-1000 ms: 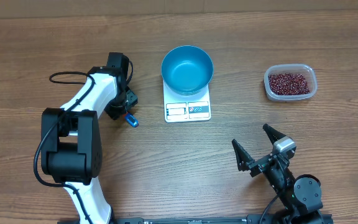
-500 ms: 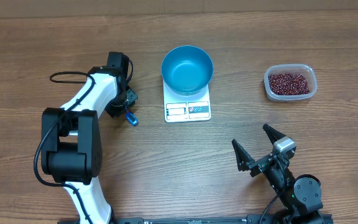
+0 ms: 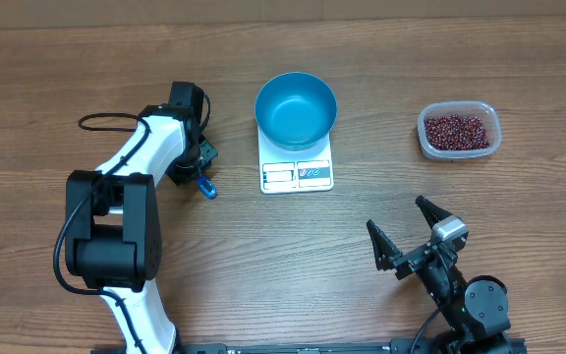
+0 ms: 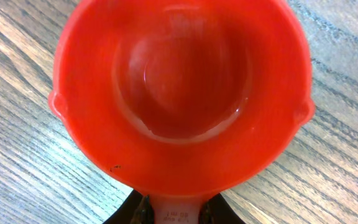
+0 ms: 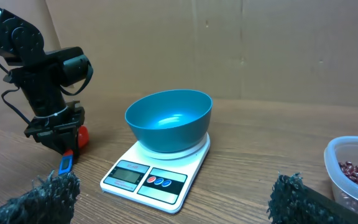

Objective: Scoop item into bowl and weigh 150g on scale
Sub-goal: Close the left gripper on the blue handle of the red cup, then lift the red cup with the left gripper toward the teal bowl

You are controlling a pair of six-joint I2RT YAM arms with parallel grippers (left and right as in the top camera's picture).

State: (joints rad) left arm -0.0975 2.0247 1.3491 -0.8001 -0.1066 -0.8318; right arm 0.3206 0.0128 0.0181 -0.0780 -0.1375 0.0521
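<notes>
While the left hand (image 4: 174,213) pinches only the thin handle of the red scoop (image 4: 179,93), its cup may twist and spill beans (image 3: 457,129) between the tub (image 3: 425,146) near the table's (image 3: 263,275) far right corner and the bowl (image 3: 296,108) on the scale (image 3: 297,175); the right hand (image 3: 398,218) gapes empty.

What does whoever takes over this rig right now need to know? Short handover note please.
Left tool: down at the red scoop, left of the scale, straddling its handle; a firm grip can't be confirmed.
Right tool: open, empty, parked near the front.
Blue bowl: on the white scale, empty.
Beans: in the clear tub, far right.
Done: bowl is on the scale.
Left: lift the scoop, scoop beans from the tub, fill the bowl to 150 g.
</notes>
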